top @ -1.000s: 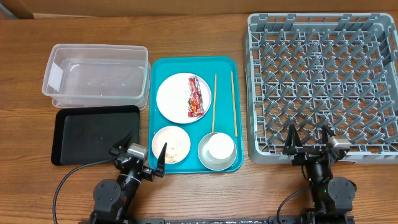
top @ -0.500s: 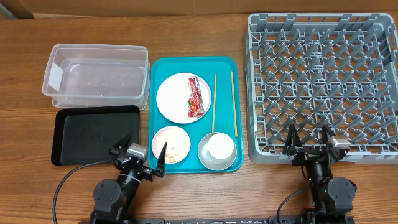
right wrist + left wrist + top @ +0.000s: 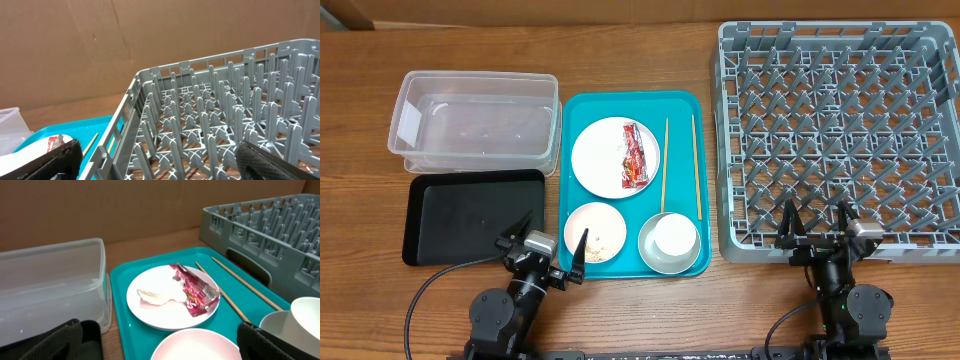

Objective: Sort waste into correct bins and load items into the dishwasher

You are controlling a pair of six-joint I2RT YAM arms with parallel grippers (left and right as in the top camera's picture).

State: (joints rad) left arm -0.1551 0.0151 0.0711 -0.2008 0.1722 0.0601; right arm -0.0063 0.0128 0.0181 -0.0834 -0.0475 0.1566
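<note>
The white-pink plate (image 3: 615, 157) on the teal tray holds the red snack wrapper (image 3: 635, 155) and a crumpled white tissue (image 3: 152, 296). Two wooden chopsticks (image 3: 665, 165) lie to its right. The pale pink bowl (image 3: 595, 232) holds rice grains. The white cup (image 3: 675, 236) sits in the light grey bowl (image 3: 671, 245). The clear tub (image 3: 475, 122) and black tray (image 3: 472, 214) lie to the left, the grey dish rack (image 3: 840, 135) to the right. My left gripper (image 3: 554, 250) is open beside the pink bowl. My right gripper (image 3: 815, 226) is open at the rack's near edge.
The teal tray (image 3: 578, 113) sits between the bins and the rack. A brown cardboard wall (image 3: 150, 205) stands behind the wooden table.
</note>
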